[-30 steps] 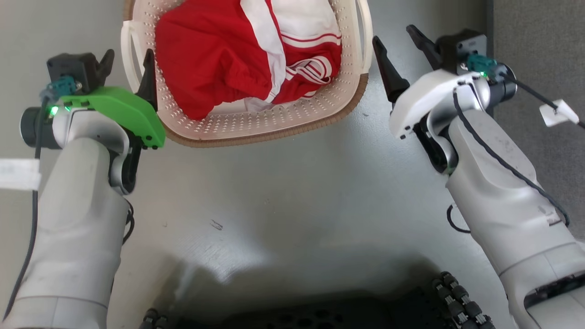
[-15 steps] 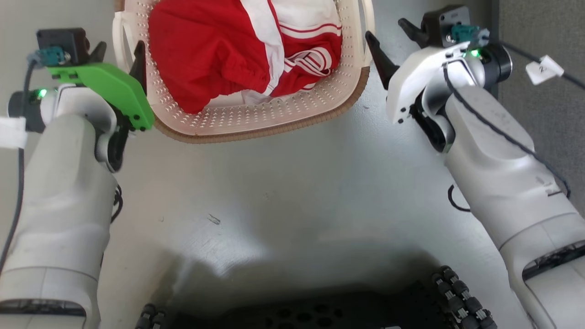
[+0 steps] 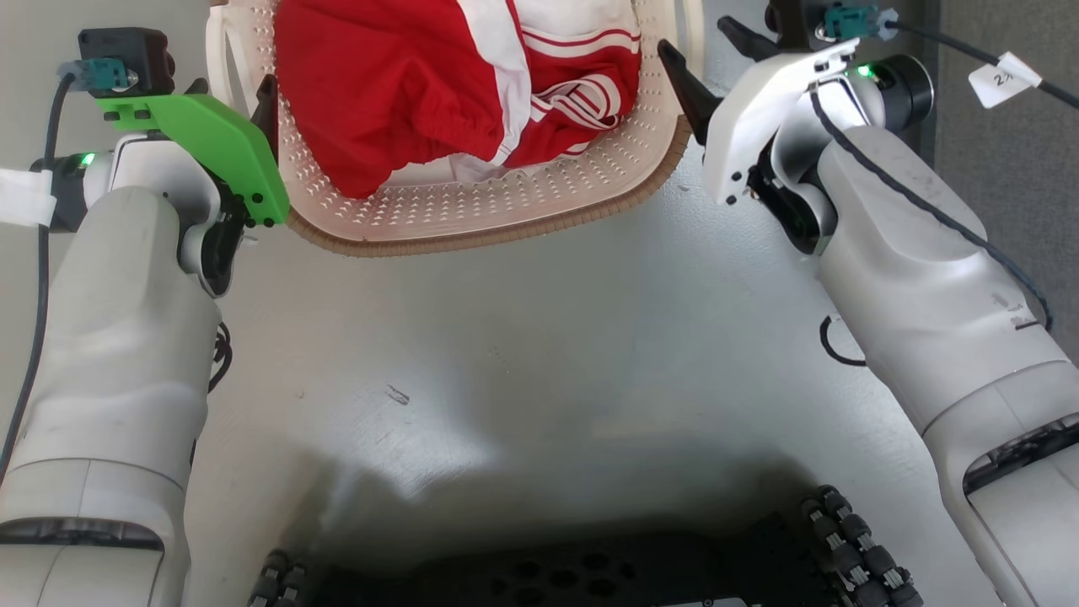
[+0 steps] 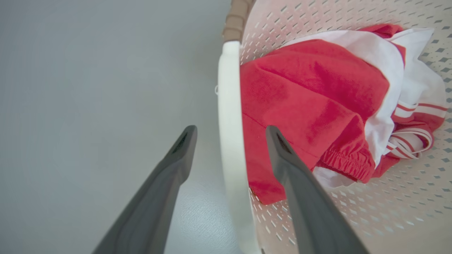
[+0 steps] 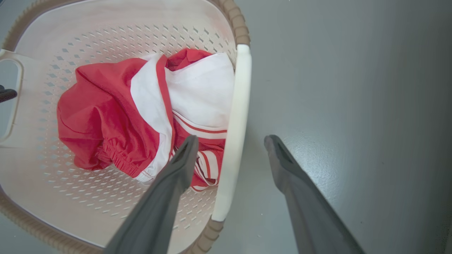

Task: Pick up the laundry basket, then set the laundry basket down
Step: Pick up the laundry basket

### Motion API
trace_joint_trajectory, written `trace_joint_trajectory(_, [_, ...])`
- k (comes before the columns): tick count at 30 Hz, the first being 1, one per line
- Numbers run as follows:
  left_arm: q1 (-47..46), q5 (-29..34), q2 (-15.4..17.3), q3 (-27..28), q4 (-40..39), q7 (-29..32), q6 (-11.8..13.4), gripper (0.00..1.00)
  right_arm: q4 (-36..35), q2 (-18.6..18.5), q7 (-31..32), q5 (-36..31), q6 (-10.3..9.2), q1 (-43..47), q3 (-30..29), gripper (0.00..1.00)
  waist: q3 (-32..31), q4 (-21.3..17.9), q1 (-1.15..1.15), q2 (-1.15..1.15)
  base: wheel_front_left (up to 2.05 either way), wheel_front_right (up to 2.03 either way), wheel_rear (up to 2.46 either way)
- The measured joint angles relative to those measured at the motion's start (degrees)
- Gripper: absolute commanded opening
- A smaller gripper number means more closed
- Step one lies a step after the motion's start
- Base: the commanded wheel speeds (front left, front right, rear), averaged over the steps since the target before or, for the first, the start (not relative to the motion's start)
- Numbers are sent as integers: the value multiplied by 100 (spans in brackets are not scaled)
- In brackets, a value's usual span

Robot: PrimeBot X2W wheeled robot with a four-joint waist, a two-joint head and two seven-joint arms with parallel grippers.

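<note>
Evidently the laundry basket [image 3: 472, 221] sits on the floor [image 3: 539, 354] at twelve o'clock, handle-to-handle axis running nine to three, with the left gripper [image 4: 230, 132] spread wide astride the nine o'clock handle [image 4: 229, 91] and the right gripper [image 5: 232, 141] likewise astride the three o'clock handle [image 5: 241, 98], neither clamped, equally near.

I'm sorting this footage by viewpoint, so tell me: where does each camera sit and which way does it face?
Head view: on the head, looking down at the floor and laundry basket; both forearms, left gripper, right gripper and base show.
Left wrist view: on the left wrist, looking along its open fingers, which straddle the basket's left handle.
Right wrist view: on the right wrist, its open fingers straddling the right handle.
Shared: all three see the red-and-white clothes.
</note>
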Motion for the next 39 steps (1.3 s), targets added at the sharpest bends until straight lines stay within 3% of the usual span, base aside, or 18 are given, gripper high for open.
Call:
trace_joint_trajectory(1, [-28,0,-4,0,45,3,0,99,9,1,1,15,2,-34,21,100,7,7,0,0,0,0,0])
trace_joint_trajectory(2, [-51,0,-9,0,86,3,-2,91,23,1,1,49,2,-62,35,100,13,13,0,0,0,0,0])
trace_joint_trajectory(4, [-87,-22,-19,1,164,5,-13,57,62,0,0,129,2,-97,57,95,24,25,0,0,0,0,0])
trace_joint_trajectory(5, [-124,-59,-29,4,248,48,-16,0,125,0,36,197,2,-120,94,0,32,35,0,0,0,0,0])
trace_joint_trajectory(21, [-311,-143,-199,-2,814,-58,-70,0,561,36,42,511,-8,-303,371,0,-55,68,0,0,0,0,0])
trace_joint_trajectory(39, [133,-336,-408,-49,1488,-130,-126,0,1089,131,-26,976,2,233,576,0,-806,46,0,0,0,0,0])
